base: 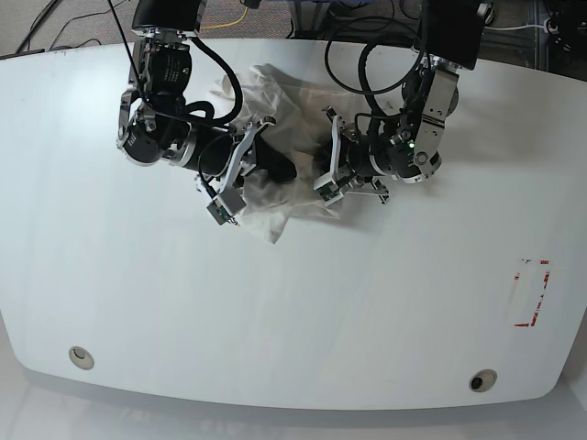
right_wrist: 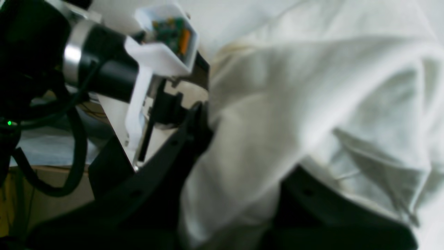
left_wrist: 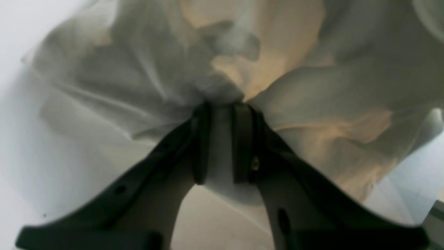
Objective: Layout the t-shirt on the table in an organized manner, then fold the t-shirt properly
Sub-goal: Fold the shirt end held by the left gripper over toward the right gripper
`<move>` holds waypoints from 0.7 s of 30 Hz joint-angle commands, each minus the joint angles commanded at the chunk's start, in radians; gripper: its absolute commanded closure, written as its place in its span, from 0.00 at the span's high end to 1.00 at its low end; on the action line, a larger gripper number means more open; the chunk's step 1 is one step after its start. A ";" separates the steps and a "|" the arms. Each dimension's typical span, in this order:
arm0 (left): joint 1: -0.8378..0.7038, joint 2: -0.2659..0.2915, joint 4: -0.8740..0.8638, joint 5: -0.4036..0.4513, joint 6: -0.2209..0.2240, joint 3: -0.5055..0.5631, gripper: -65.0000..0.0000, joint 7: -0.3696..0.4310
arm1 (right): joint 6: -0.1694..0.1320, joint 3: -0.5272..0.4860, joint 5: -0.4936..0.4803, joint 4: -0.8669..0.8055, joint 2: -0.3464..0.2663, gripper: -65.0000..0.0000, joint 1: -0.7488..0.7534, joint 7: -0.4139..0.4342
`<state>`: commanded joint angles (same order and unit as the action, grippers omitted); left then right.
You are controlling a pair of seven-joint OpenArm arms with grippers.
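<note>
The white t-shirt [base: 268, 87] lies bunched and crumpled on the far middle of the table [base: 275, 321], held between both grippers. In the left wrist view my left gripper [left_wrist: 222, 106] is shut on a pinch of t-shirt [left_wrist: 138, 69], and a faint orange graphic shows through the cloth. In the base view the left gripper [base: 319, 163] reaches in from the right. My right gripper [base: 280, 170] comes in from the left, shut on a thick fold. In the right wrist view the t-shirt [right_wrist: 312, 86] drapes over one finger and hides the tips.
The two arms' wrists sit close together over the cloth, and the left arm's wrist [right_wrist: 104, 73] shows in the right wrist view. Two grommet holes [base: 81, 356] [base: 481, 379] lie near the front edge. A red-outlined rectangle [base: 532, 293] marks the right side.
</note>
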<state>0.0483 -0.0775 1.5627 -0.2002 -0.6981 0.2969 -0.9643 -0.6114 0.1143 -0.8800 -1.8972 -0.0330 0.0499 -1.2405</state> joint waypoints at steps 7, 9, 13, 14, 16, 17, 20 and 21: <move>0.000 0.000 0.005 -0.002 0.000 -0.002 0.14 0.002 | 0.029 -0.008 0.000 0.037 -0.002 0.33 0.000 -0.002; 0.002 0.000 0.005 -0.002 0.000 -0.002 0.14 0.002 | 0.029 -0.028 0.000 0.037 -0.002 0.47 0.000 -0.003; 0.002 0.000 0.005 -0.003 0.000 -0.002 0.14 0.002 | 0.031 -0.074 0.000 0.035 -0.023 0.65 0.000 0.000; 0.003 0.000 0.008 -0.003 0.000 -0.002 0.14 0.002 | 0.031 -0.089 0.000 0.035 -0.028 0.68 0.000 0.000; 0.003 -0.003 0.028 -0.003 0.000 -0.003 0.14 0.002 | 0.031 -0.103 0.000 0.035 -0.031 0.71 0.000 0.000; 0.003 -0.005 0.035 -0.003 0.000 -0.005 0.14 0.002 | 0.031 -0.103 -0.002 0.035 -0.031 0.71 0.000 0.000; 0.003 -0.006 0.074 -0.003 0.000 -0.049 0.14 0.002 | 0.031 -0.104 -0.002 0.035 -0.031 0.71 0.000 -0.002; 0.003 -0.006 0.087 -0.003 0.000 -0.072 0.14 0.000 | 0.031 -0.104 -0.002 0.035 -0.032 0.71 0.000 -0.002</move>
<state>0.0514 -0.0836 1.6502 -0.2033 -0.6981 0.2248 -0.9643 -0.5808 0.0100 -0.8815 -1.8619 -0.0652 0.0499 -1.2421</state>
